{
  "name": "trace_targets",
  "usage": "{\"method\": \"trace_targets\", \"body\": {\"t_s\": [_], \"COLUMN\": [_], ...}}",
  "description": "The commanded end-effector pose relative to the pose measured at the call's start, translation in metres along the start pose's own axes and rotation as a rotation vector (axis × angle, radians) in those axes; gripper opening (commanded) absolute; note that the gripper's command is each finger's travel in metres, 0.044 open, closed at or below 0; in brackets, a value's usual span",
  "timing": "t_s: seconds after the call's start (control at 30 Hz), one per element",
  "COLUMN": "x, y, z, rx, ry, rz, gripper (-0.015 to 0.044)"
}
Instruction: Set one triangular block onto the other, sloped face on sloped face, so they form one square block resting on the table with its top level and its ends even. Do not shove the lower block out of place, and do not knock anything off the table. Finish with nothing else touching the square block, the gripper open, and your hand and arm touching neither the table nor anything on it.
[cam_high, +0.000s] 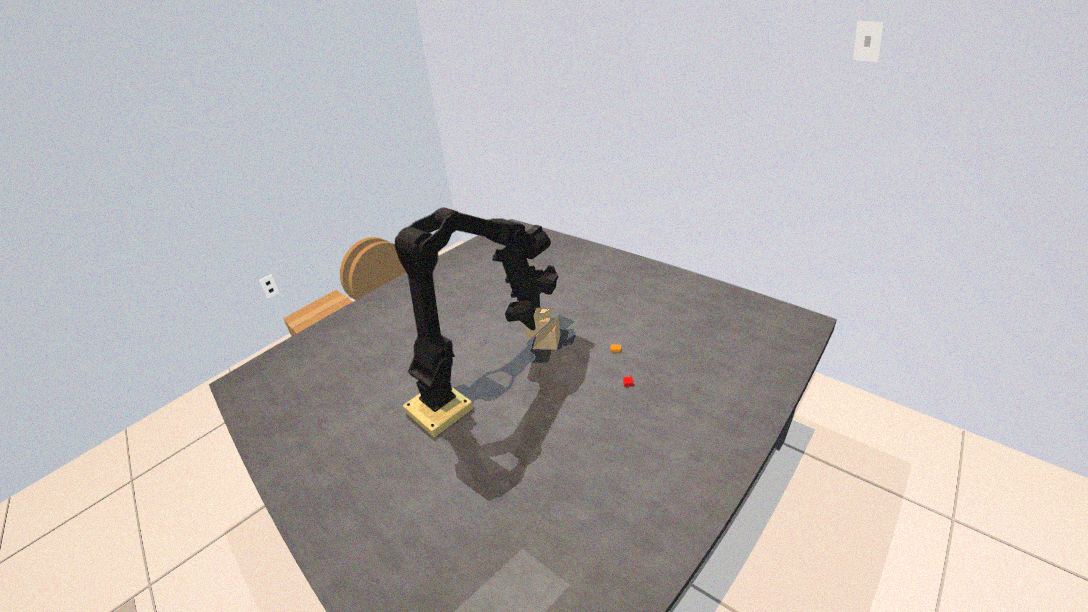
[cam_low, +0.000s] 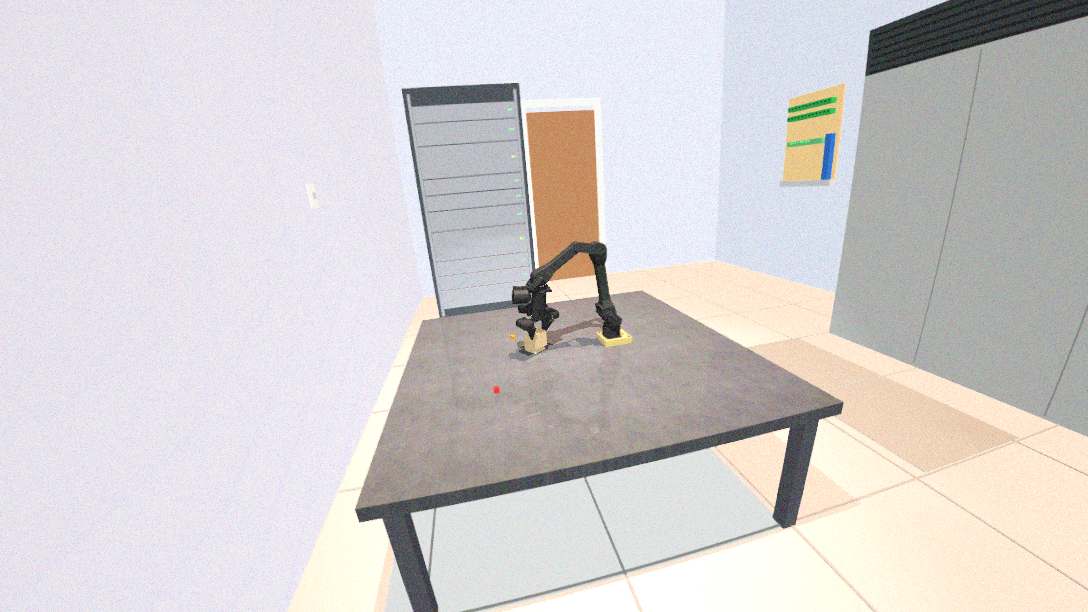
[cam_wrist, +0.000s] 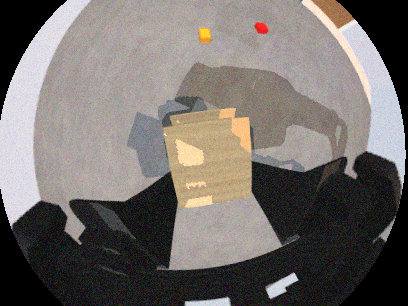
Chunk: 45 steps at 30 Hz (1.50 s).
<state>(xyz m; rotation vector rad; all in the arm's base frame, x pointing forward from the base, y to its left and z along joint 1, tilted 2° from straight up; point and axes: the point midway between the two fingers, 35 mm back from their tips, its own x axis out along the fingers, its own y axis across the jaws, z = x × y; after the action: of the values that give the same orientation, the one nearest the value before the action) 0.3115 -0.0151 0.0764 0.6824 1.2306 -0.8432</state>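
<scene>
My gripper (cam_high: 535, 322) (cam_low: 540, 332) (cam_wrist: 209, 168) is shut on a tan wooden triangular block (cam_high: 542, 314) (cam_wrist: 215, 160), which fills the gap between the fingers in the wrist view. The other triangular block (cam_high: 548, 339) (cam_wrist: 197, 119) stands on the table directly below and is mostly hidden by the held block in the wrist view. The two look close together or touching. Their slopes seem to overlap, but whether they meet fully, and whether the ends are even, I cannot tell. In the exterior view they merge into one tan shape.
A small orange block (cam_high: 615, 348) (cam_low: 512, 336) (cam_wrist: 204, 35) and a small red block (cam_high: 628, 381) (cam_low: 496, 389) (cam_wrist: 261, 28) lie on the dark table (cam_high: 684, 426) (cam_low: 646, 403) beyond the blocks from the arm's base. The yellow base plate (cam_high: 438, 413) (cam_low: 614, 338) stands at the arm's foot.
</scene>
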Motion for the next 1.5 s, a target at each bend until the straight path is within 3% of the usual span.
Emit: {"method": "trace_targets", "body": {"t_s": [0.0,1.47], "x": [0.0,0.023], "y": [0.001,0.0], "z": [0.0,0.005], "rx": [-0.007,-0.007], "ry": [0.002,0.001], "rz": [0.003,0.003], "gripper": [0.0,0.0]}}
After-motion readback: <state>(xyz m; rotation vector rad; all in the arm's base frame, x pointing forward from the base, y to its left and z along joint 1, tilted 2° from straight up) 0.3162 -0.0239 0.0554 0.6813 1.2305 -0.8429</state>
